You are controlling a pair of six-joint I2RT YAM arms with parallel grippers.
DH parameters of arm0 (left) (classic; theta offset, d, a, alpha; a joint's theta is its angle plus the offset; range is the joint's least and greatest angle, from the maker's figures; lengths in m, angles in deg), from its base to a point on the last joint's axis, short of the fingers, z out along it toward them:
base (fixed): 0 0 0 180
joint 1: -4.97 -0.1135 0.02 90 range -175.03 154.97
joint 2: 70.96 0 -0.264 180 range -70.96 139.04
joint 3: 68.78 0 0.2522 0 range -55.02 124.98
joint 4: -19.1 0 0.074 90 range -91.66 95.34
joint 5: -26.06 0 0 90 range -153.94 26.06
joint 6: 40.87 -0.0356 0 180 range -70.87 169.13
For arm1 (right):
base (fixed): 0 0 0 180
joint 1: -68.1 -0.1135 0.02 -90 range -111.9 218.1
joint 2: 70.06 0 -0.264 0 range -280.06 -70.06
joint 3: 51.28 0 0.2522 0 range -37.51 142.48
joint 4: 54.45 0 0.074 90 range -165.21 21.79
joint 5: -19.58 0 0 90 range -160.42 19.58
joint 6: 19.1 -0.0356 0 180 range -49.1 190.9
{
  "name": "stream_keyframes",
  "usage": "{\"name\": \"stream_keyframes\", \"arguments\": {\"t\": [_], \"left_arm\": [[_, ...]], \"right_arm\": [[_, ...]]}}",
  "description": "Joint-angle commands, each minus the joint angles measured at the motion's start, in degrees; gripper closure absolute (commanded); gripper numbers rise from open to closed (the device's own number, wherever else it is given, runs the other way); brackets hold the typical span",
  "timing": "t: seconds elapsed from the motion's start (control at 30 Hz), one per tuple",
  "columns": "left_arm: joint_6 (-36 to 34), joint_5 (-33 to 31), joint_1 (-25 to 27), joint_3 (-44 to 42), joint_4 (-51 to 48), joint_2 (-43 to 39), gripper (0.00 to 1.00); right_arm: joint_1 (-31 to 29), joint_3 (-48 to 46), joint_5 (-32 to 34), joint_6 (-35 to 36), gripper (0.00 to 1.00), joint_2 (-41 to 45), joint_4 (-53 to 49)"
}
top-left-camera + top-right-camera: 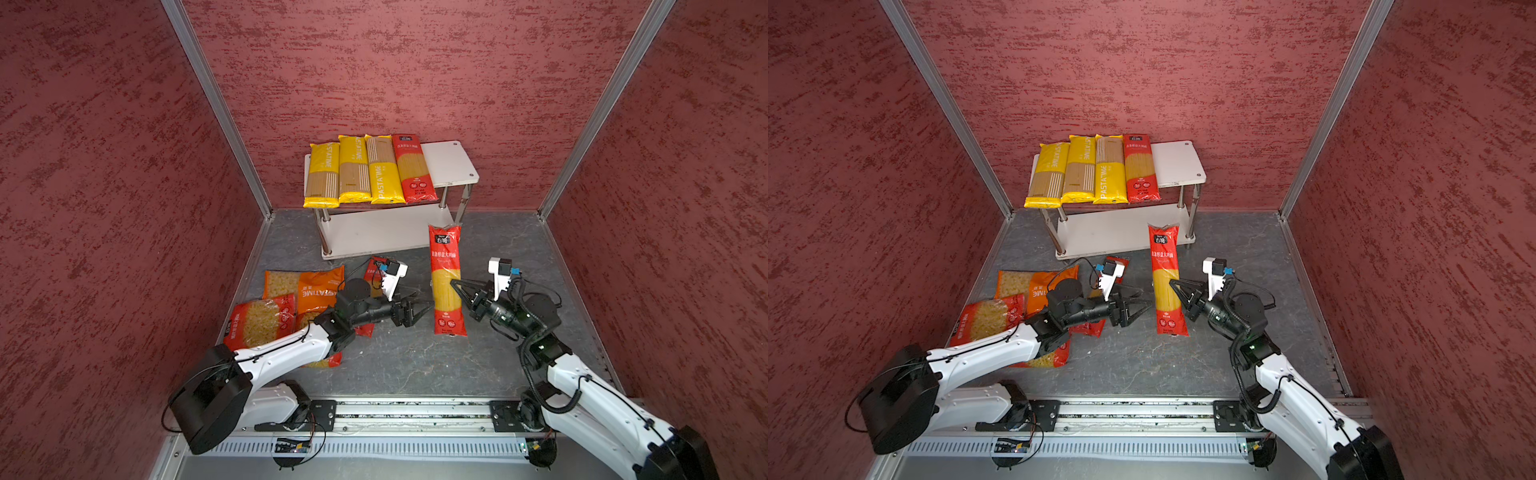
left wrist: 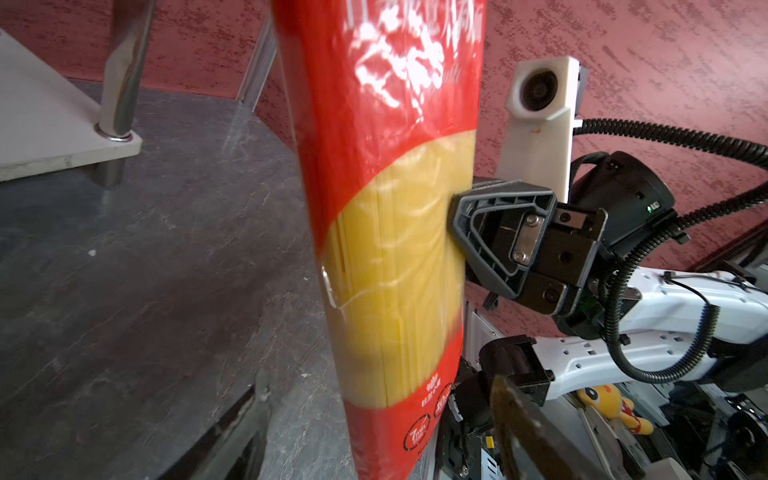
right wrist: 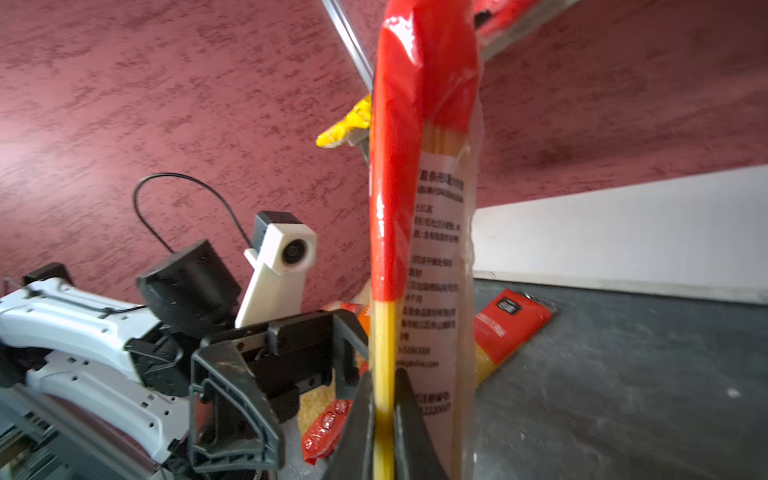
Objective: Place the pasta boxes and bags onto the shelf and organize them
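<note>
To the left in front of the shelf, three short-pasta bags overlap on the grey floor. A flat red spaghetti bag lies beside them, just off the shelf's lower board. The left arm crosses well above all four and hides parts of them. Its left gripper points sideways with jaws spread and empty, near the upright red spaghetti bag but apart from it. That bag stands on end before the shelf's right front post; I cannot tell whether its lower end touches the floor. The right gripper, reaching in level from the other side, pinches the bag's edge at mid-height. On the shelf's top board, three yellow PASTATIME packs and a shelved red spaghetti bag lie side by side, overhanging the front edge.
</note>
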Motion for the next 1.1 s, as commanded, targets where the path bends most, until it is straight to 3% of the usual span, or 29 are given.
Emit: {"name": "stream_keyframes", "arguments": {"t": [0.0,0.3,0.47,0.77,0.87,1.07], "left_arm": [[-0.2,4.8,-1.2,1.4,4.6,0.8,0.18],[2.4,11.0,-2.1,5.4,10.1,2.8,0.2],[5.6,15.3,-2.9,7.5,15.5,5.6,0.27],[7.3,17.8,-2.6,9.0,16.3,6.1,0.66],[7.4,17.1,-2.8,8.7,15.4,5.5,0.76],[7.0,14.7,-3.1,9.4,11.8,4.2,0.88]], "right_arm": [[-0.6,5.4,-5.1,-3.1,1.0,-0.2,15.3],[-3.3,7.9,-6.7,-6.3,1.0,-2.5,21.0],[-4.0,7.2,-7.7,-7.7,1.0,-3.1,23.8],[-4.1,5.2,-5.4,-9.7,1.0,-4.1,25.7],[-4.1,4.3,-1.6,-10.0,1.0,-3.9,23.1],[-4.1,0.9,3.7,-9.9,0.72,-2.1,20.7]]}}
